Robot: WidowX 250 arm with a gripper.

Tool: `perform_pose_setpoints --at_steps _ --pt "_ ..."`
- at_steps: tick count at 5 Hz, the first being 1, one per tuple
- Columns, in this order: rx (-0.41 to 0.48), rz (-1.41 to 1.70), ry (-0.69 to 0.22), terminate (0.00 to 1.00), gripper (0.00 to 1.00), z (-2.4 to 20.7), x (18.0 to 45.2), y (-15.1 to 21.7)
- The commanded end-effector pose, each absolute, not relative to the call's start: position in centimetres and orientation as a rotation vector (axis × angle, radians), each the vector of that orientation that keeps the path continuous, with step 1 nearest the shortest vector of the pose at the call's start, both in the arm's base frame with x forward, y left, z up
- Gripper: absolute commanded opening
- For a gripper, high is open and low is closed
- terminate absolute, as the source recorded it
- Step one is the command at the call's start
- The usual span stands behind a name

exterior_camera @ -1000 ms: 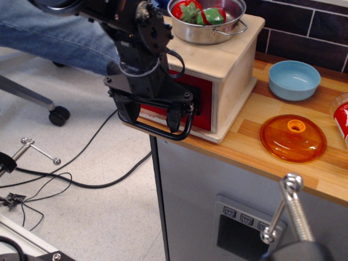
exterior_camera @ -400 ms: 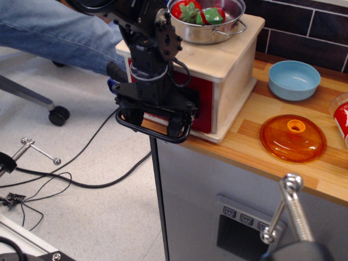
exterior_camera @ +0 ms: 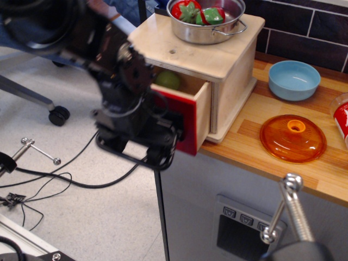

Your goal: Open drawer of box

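We are watching a drawer that is hanging well out of the wooden box, over the counter edge, so the main risk as we see it is pulling too far: the drawer could slip free of the box and drop to the floor, taking the green fruit inside with it. A pull that is off-line could also drag or tip the box, which is carrying a metal pot of toy vegetables on top. The gripper is sitting directly in front of the red drawer front, at its edge, and the open gripper appears to be hooked on it, though motion blur is making this hard to confirm. The drawer is lying between the gripper and the box, its red panel just behind the fingers.
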State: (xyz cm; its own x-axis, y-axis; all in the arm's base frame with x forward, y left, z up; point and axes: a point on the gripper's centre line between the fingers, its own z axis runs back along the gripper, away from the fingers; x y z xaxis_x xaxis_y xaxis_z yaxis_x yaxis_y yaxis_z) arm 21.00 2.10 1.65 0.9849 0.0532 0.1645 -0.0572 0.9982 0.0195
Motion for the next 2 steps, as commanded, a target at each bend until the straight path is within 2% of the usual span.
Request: perform_pose_setpoints --at_steps 1,2 --pt "-0.005 -0.032 -0.027 0.00 1.00 2.8 18.4 3.0" --pt "-0.031 -0.050 0.040 0.00 1.00 3.6 16.8 2.8"
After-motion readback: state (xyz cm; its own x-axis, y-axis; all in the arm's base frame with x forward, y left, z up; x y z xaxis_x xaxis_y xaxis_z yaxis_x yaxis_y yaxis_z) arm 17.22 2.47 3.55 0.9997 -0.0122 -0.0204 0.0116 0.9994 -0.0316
